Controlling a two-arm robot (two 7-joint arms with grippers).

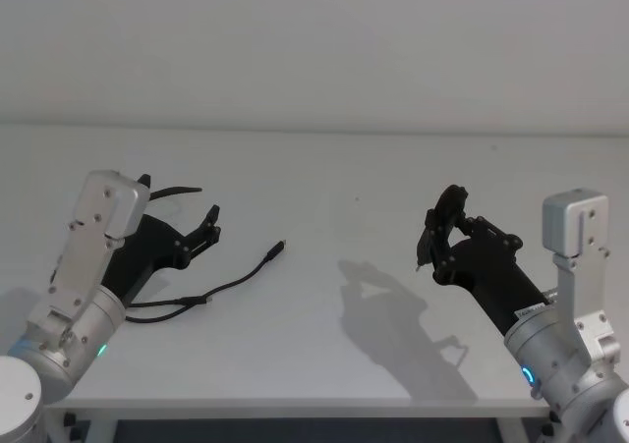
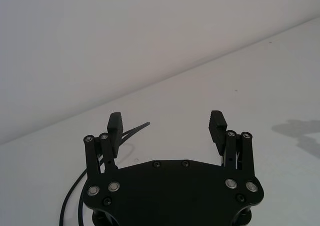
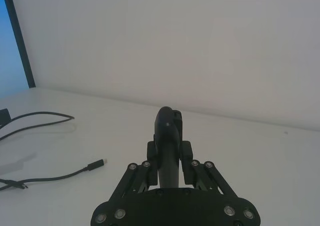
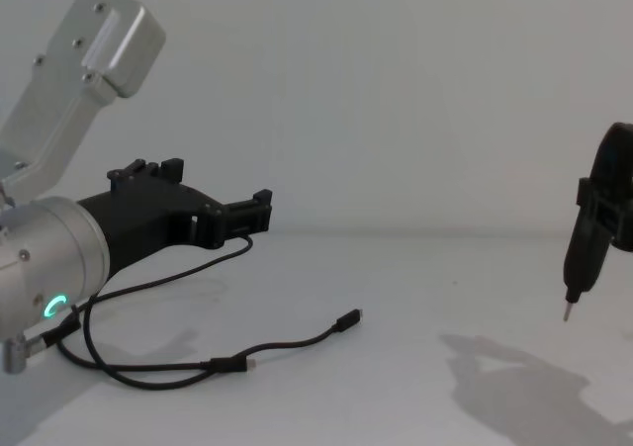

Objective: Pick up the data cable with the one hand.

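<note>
**Mia:** White table (image 1: 334,178), white wall behind it. What are the fingers doing?

**Ben:** The two black ribbed fingers (image 2: 115,122) of the black angular left gripper (image 2: 167,122) are wide apart and hold nothing. That gripper sits on a fat silver wrist with a green glowing ring. It hangs a little above the table.

**Mia:** Where is the cable?

**Ben:** The long, thin, black, looped data cable (image 1: 239,279) lies flat on the table, under the fingers and beside them. One small black plug (image 4: 348,319) with a silvery tip lies out past the fingertips. The other plug (image 4: 237,365) lies lower down, closer to the robot than the fingers.

**Mia:** What could go wrong?

**Ben:** The cord is thin and flat, so I think the fingers could shut on air. They could bump the table if they go too low. The cord looks smooth, so a weak pinch could let it slide out. The loose ends might also drag.

**Mia:** Count everything!

**Ben:** One cable, two plugs, two grippers, one table. Far from those fingers, the black right gripper (image 3: 169,153) is closed around one black pen-like tool (image 4: 582,253) with a metal tip, up off the table.
</note>
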